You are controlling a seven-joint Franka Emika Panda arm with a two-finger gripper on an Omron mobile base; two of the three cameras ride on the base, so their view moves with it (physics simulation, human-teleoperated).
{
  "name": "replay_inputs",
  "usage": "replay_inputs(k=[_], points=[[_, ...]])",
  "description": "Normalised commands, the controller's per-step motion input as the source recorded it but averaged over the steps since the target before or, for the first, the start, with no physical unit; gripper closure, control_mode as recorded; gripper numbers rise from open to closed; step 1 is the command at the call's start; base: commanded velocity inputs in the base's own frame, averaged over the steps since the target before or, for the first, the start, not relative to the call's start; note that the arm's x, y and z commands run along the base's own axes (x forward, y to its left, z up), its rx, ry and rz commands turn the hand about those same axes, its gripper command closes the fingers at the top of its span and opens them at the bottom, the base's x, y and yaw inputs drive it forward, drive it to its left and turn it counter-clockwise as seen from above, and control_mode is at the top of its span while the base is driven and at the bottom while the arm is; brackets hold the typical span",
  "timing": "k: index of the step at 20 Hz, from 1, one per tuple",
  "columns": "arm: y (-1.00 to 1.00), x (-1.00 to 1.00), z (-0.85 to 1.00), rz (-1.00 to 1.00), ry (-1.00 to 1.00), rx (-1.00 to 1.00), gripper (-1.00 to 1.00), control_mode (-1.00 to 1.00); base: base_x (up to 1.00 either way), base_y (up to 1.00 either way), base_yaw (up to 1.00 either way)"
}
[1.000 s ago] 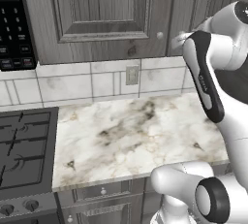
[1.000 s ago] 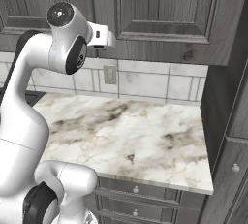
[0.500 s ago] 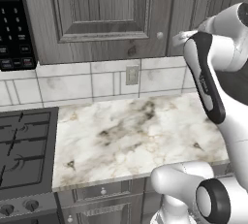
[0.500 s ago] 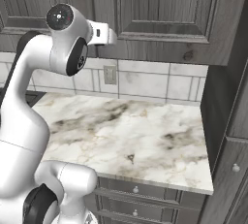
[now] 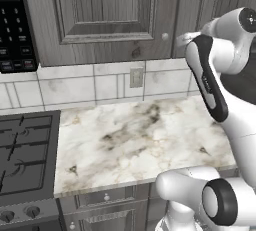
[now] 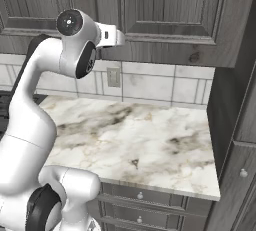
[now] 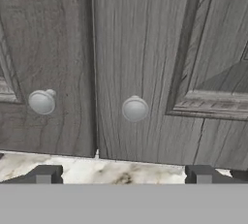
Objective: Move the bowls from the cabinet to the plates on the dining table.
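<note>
Above the back edge of the marble desk (image 5: 135, 140) hangs the cabinet (image 5: 105, 15), grey wood-grain, both raised-panel doors shut. The white arm (image 6: 45, 100) reaches up toward its lower edge, at the seam between the two doors. To the desk's left sits a black stove (image 5: 25, 155), with a dark microwave (image 5: 15, 25) above it; a tiled wall with an outlet (image 5: 136, 77) runs behind. In the hand view the jaws (image 7: 121, 174) stand wide apart and empty, fingertips (image 7: 46, 174) low in the picture. Two round knobs sit above them: the right knob (image 7: 134, 108) lies between the fingertips and apart from them, and the left knob (image 7: 42, 101) is above the left fingertip.
</note>
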Motion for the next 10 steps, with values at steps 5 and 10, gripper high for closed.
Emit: replay_inputs(k=[5, 10], points=[[-0.13, 0.38, 0.0, 0.0, 0.0, 0.04, -1.0, -1.0, 0.0, 0.0, 0.0], [-0.04, 0.37, 0.0, 0.0, 0.0, 0.05, -1.0, -1.0, 0.0, 0.0, 0.0]])
